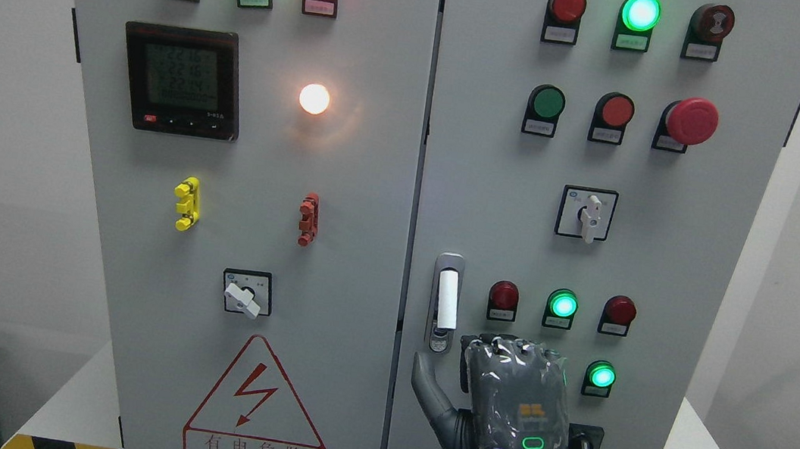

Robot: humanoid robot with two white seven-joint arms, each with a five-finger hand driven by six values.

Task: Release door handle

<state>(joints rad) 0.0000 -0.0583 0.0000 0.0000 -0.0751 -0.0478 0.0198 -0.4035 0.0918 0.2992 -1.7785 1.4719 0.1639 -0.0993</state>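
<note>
We judge release done: right hand (500, 405), thumb spread and holding nothing, sits just below the door handle (445, 302) near the right door's left edge; next, withdraw clear.

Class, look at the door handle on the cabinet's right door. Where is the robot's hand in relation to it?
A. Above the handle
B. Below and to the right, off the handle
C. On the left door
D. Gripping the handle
B: the right hand sits below and right of the door handle, its thumb pointing up toward it but not gripping it.
</note>
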